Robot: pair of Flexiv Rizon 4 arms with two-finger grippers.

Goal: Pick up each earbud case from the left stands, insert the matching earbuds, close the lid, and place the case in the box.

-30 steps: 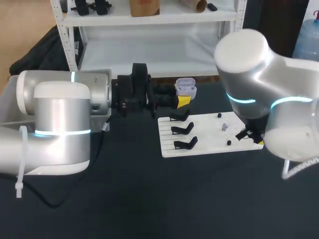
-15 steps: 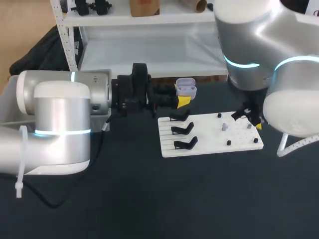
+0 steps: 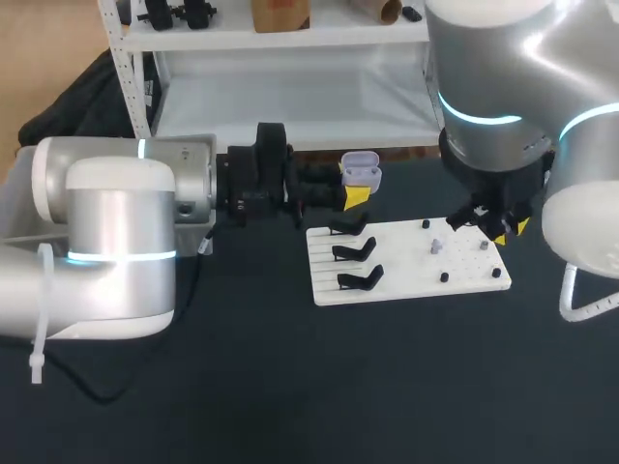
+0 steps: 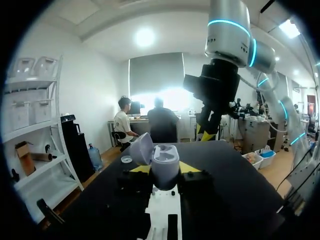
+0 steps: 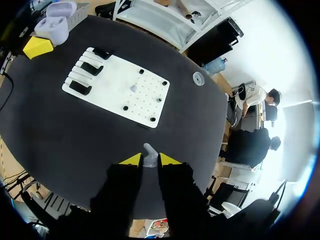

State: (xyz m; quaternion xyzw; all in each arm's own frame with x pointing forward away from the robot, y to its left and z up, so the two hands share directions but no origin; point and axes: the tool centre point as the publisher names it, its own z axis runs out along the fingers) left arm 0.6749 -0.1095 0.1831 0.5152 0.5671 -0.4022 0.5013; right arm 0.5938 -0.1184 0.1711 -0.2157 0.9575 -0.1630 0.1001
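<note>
My left gripper (image 3: 356, 191) is shut on a lavender earbud case (image 3: 361, 169) with its lid tipped open, held behind the white board (image 3: 406, 275). In the left wrist view the case (image 4: 164, 162) sits between the yellow tips, lid (image 4: 142, 149) back. My right gripper (image 3: 500, 228) hangs above the board's right end. In its own view the right gripper (image 5: 146, 160) is shut on a small pale earbud (image 5: 149, 151), high over the table. Three black stands (image 3: 353, 251) on the board's left side are bare.
A small pale earbud sits on the board's right half, among bare black pegs. A small white ring (image 5: 198, 78) lies on the dark table beyond the board. Dark tabletop (image 3: 319, 387) spreads out in front of the board.
My right arm has lifted off the board's right edge and risen up and back, its fingers holding the same width. The left arm and the case have not moved.
</note>
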